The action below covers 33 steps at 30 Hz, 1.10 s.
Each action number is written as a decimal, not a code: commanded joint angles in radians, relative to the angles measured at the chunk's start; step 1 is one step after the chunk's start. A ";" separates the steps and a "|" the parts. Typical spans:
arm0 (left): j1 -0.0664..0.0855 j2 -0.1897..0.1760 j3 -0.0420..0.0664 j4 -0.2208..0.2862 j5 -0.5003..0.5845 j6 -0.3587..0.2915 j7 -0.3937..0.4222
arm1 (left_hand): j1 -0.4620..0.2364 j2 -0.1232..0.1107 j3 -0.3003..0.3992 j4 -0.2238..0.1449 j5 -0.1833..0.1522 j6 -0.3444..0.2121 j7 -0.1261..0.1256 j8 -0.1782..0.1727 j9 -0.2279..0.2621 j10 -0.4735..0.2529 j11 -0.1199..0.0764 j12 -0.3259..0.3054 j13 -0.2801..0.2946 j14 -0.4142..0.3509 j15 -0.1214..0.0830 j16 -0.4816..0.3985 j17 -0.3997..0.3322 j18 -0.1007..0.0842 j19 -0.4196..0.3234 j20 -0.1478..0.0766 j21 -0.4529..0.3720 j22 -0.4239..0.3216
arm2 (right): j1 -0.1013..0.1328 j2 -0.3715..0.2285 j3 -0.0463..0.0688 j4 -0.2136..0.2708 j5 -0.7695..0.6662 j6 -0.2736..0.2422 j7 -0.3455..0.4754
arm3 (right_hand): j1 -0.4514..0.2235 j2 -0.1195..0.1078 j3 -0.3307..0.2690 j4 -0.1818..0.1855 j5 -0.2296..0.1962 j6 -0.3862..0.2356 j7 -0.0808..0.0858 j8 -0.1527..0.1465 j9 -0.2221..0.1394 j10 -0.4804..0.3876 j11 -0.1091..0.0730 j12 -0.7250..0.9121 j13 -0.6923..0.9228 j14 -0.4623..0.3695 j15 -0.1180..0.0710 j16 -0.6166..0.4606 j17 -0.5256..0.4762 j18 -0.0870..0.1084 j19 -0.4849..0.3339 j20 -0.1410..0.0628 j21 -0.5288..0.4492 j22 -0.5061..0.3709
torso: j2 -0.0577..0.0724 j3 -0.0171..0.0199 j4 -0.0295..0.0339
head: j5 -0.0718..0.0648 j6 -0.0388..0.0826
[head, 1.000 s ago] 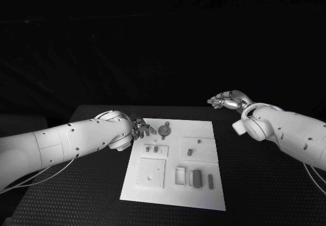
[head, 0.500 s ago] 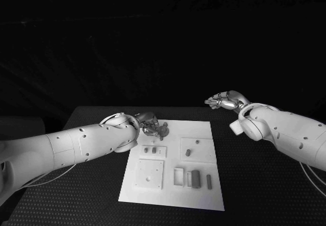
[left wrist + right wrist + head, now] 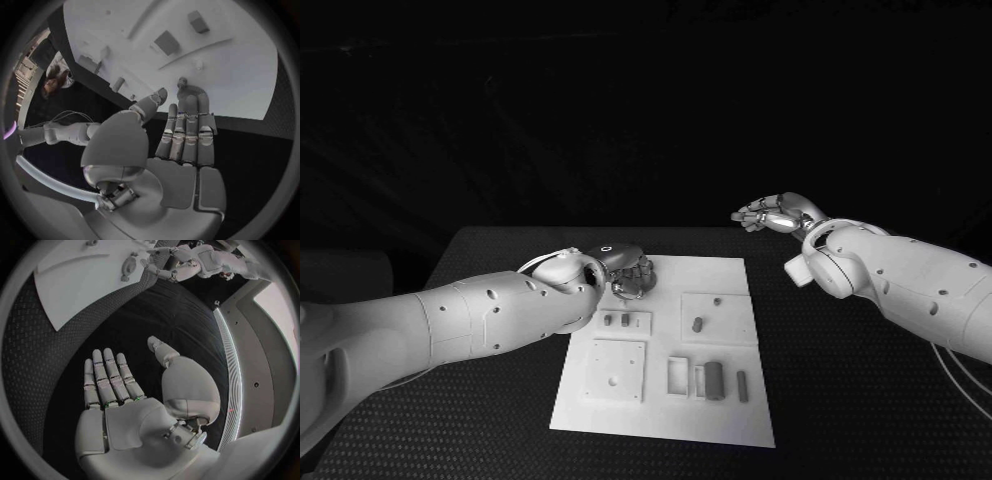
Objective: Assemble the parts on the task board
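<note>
The left hand point(image 3: 626, 268) hovers over the far left corner of the task board point(image 3: 733, 400), fingers straight and close together, holding nothing. Most of the grey parts point(image 3: 714, 379) lie nearer the robot than it. Well right, off the board, the right hand point(image 3: 773, 213) is raised, fingers spread, empty.

left robot hand point(image 3: 626, 270) crowds the task board point(image 3: 733, 400) far corner; near edge lies open.

White smooth-shelled arms dotted with small screws end in silver jointed hands point(image 3: 625, 270).
</note>
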State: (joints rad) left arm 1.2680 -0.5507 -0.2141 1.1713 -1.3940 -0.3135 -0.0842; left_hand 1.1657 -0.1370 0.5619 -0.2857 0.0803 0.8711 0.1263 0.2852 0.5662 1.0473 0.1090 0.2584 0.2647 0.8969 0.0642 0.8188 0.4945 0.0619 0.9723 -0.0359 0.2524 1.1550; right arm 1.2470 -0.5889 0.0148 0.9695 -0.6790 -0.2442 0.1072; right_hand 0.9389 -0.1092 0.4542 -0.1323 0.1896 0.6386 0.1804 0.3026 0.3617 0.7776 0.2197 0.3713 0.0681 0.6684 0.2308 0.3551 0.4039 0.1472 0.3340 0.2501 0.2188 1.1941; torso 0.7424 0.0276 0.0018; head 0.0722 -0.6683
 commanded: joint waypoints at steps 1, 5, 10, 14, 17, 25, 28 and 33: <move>-0.005 0.011 0.000 -0.016 -0.049 -0.029 0.025 | 0.003 -0.004 -0.004 0.001 -0.005 -0.003 -0.002 -0.005 -0.002 -0.005 0.000 -0.009 -0.002 0.008 -0.002 -0.007 0.002 0.002 0.008 -0.001 -0.004 0.000 | 0.000 0.002 0.000 0.002 0.000 0.014 0.012 | 0.008 -0.001 -0.002 0.005 0.000 -0.007 0.072 0.007 0.000 0.006 0.001 -0.004 -0.001 0.001 0.005 -0.006 -0.001 -0.008 0.000 -0.003 -0.006 0.002 | 0.000 -0.0003 0.0004 | -0.002 0.000; -0.014 0.020 0.000 -0.033 -0.049 -0.021 0.018 | -0.016 -0.002 -0.013 0.009 -0.009 -0.032 -0.009 -0.026 -0.018 -0.014 0.007 -0.028 -0.010 0.013 -0.004 -0.007 0.007 0.001 0.015 -0.003 -0.006 0.002 | 0.000 0.002 0.000 0.003 0.000 0.013 0.012 | 0.008 0.000 -0.002 0.005 0.000 -0.007 0.072 0.007 0.000 0.006 0.001 -0.004 -0.001 0.001 0.005 -0.007 -0.001 -0.008 0.000 -0.003 -0.006 0.002 | 0.000 0.0001 -0.0002 | -0.002 -0.001; -0.019 0.028 0.000 -0.049 -0.052 -0.005 0.010 | -0.015 -0.001 -0.012 0.008 -0.008 -0.024 -0.004 -0.023 -0.021 -0.019 0.010 -0.036 -0.013 0.014 -0.005 -0.008 0.010 0.001 0.016 -0.004 -0.008 0.004 | 0.000 0.001 0.000 0.004 0.000 0.013 0.012 | 0.008 0.000 -0.002 0.005 0.000 -0.007 0.072 0.007 0.000 0.006 0.001 -0.005 -0.001 0.001 0.005 -0.007 -0.002 -0.008 0.000 -0.003 -0.007 0.002 | -0.001 0.0001 0.0001 | -0.003 -0.003; -0.027 0.036 0.000 -0.064 -0.059 0.001 0.006 | -0.013 0.003 -0.011 0.007 -0.008 -0.003 0.005 -0.014 -0.024 -0.023 0.014 -0.045 -0.016 0.012 -0.005 -0.010 0.014 0.000 0.016 -0.004 -0.010 0.008 | 0.000 0.001 0.000 0.005 0.000 0.013 0.012 | 0.008 0.000 -0.002 0.005 0.000 -0.008 0.072 0.008 0.000 0.006 0.001 -0.005 -0.001 0.001 0.005 -0.007 -0.002 -0.008 0.001 -0.003 -0.007 0.003 | -0.001 0.0003 0.0007 | -0.004 -0.005; -0.036 0.040 0.000 -0.074 -0.060 0.001 0.006 | -0.010 0.003 -0.009 0.006 -0.006 -0.001 0.005 -0.014 -0.025 -0.023 0.015 -0.046 -0.017 0.012 -0.005 -0.010 0.015 0.000 0.016 -0.004 -0.011 0.009 | 0.000 0.001 0.000 0.006 0.000 0.014 0.012 | 0.008 0.000 -0.003 0.005 0.000 -0.008 0.072 0.008 0.000 0.007 0.001 -0.006 -0.001 0.001 0.006 -0.007 -0.002 -0.008 0.001 -0.003 -0.007 0.003 | -0.001 -0.0001 0.0006 | -0.005 -0.005; -0.041 0.043 0.000 -0.078 -0.060 0.002 0.004 | -0.002 0.010 -0.005 0.004 -0.002 0.001 0.010 -0.014 -0.030 -0.016 0.014 -0.047 -0.016 0.016 -0.007 -0.007 0.020 0.001 0.020 -0.006 -0.010 0.013 | 0.000 -0.001 0.000 0.007 0.000 0.014 0.012 | 0.008 0.000 -0.003 0.005 0.000 -0.008 0.072 0.008 0.000 0.007 0.001 -0.007 -0.001 0.001 0.006 -0.007 -0.002 -0.008 0.001 -0.003 -0.008 0.004 | -0.001 0.0002 0.0001 | -0.007 -0.007; -0.041 0.041 0.000 -0.075 -0.061 0.010 0.005 | 0.003 0.014 -0.003 0.003 0.000 0.014 0.013 -0.009 -0.032 -0.001 0.010 -0.043 -0.013 0.021 -0.009 -0.003 0.025 0.001 0.026 -0.008 -0.007 0.019 | 0.000 -0.001 0.000 0.008 0.000 0.014 0.012 | 0.008 0.000 -0.003 0.005 0.000 -0.008 0.072 0.008 0.000 0.007 0.001 -0.007 -0.001 0.001 0.006 -0.007 -0.002 -0.008 0.001 -0.003 -0.008 0.004 | -0.001 0.0005 0.0010 | -0.008 -0.008; -0.041 0.039 0.000 -0.073 -0.061 0.016 0.011 | 0.006 0.021 -0.004 0.002 0.001 0.032 0.015 -0.004 -0.037 0.021 0.007 -0.038 -0.007 0.033 -0.017 0.009 0.041 0.001 0.038 -0.014 -0.002 0.030 | 0.000 -0.001 0.000 0.008 0.000 0.014 0.012 | 0.008 0.000 -0.003 0.005 0.000 -0.008 0.072 0.008 0.000 0.008 0.001 -0.008 -0.001 0.001 0.006 -0.008 -0.003 -0.009 0.001 -0.003 -0.008 0.005 | -0.002 0.0004 0.0012 | -0.008 -0.010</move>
State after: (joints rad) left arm 1.2309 -0.5124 -0.2122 1.0962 -1.4474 -0.3197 -0.0794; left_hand 1.1684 -0.1262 0.5549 -0.2788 0.0754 0.8952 0.1427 0.2758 0.5300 1.0649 0.1160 0.2161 0.2568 0.9225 0.0461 0.8247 0.5333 0.0454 1.0029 -0.0517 0.2485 1.1846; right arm 1.2471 -0.5906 0.0148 0.9755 -0.6790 -0.2437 0.1074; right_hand 0.9388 -0.1092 0.4541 -0.1323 0.1896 0.6386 0.1804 0.3057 0.3617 0.7775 0.2198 0.3674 0.0682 0.6685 0.2307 0.3513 0.4022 0.1473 0.3340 0.2501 0.2150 1.1971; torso 0.7411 0.0278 0.0026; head 0.0638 -0.6779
